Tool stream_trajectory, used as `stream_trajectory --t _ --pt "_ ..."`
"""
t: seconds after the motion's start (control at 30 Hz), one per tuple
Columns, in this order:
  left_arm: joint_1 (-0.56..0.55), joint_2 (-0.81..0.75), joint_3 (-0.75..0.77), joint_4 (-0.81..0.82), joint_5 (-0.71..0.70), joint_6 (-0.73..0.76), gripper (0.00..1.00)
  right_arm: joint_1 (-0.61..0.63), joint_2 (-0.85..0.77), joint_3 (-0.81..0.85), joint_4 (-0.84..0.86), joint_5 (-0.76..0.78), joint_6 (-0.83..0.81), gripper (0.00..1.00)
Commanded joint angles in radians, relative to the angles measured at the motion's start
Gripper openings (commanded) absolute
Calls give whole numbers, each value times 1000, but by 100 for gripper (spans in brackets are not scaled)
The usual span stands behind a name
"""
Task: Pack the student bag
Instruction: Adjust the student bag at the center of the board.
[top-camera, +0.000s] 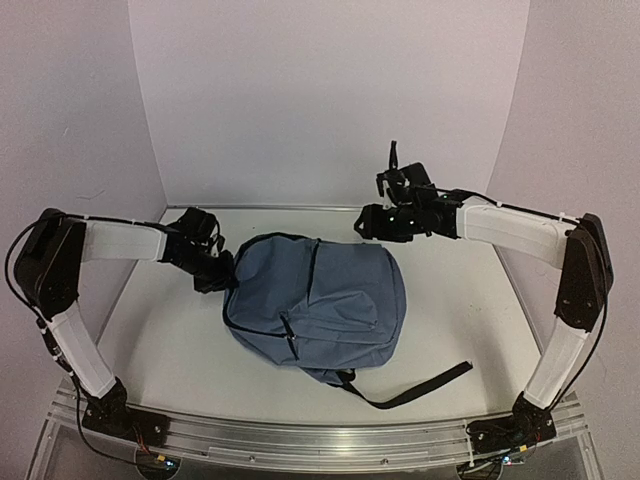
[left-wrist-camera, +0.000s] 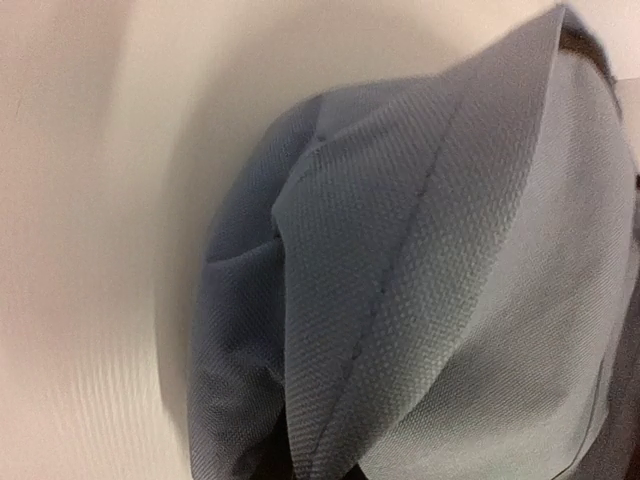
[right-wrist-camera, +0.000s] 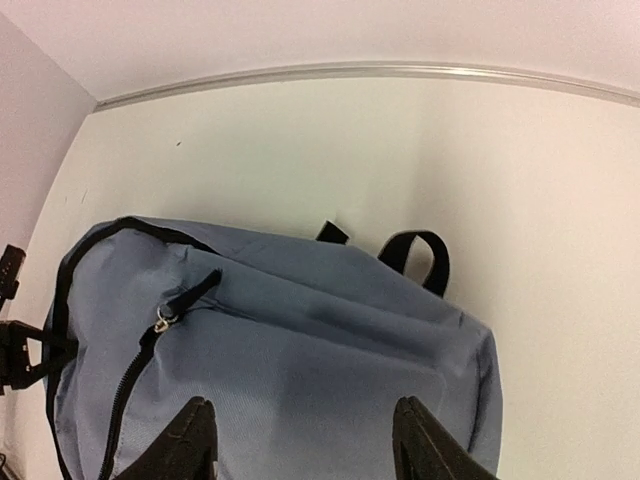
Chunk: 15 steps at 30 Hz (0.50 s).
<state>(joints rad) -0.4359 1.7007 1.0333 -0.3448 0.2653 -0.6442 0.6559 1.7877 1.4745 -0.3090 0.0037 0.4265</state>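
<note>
With its arm stretched low, my left hand (top-camera: 222, 276) was pinched shut on the edge of the student bag (top-camera: 320, 305); my right hand (top-camera: 372, 222) hung half-spread just above it. Only my right wrist view caught the zip pull (right-wrist-camera: 161, 322) and carry loop (right-wrist-camera: 420, 255) ahead.

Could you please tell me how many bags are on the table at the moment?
1. The student bag lies in the middle of the table, its black strap trailing toward the near right edge. None seems hidden.
</note>
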Motion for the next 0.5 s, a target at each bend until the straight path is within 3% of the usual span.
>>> stream_trajectory --t 0.0,0.1,0.23,0.3,0.37,0.47 --pt "41 172 290 179 106 230 0 -74 51 72 10 -97 -90 65" --pt "49 273 463 169 117 267 9 -118 78 73 17 -122 -112 71" --pt "52 325 572 113 92 257 47 -155 97 42 31 -166 -134 75" --pt "52 290 540 106 67 223 63 -163 99 8 41 -206 -141 75" --pt "51 235 467 106 30 184 73 -164 99 -30 54 -273 -155 74" --pt "51 139 341 103 17 106 80 -164 103 -93 83 -384 -166 59"
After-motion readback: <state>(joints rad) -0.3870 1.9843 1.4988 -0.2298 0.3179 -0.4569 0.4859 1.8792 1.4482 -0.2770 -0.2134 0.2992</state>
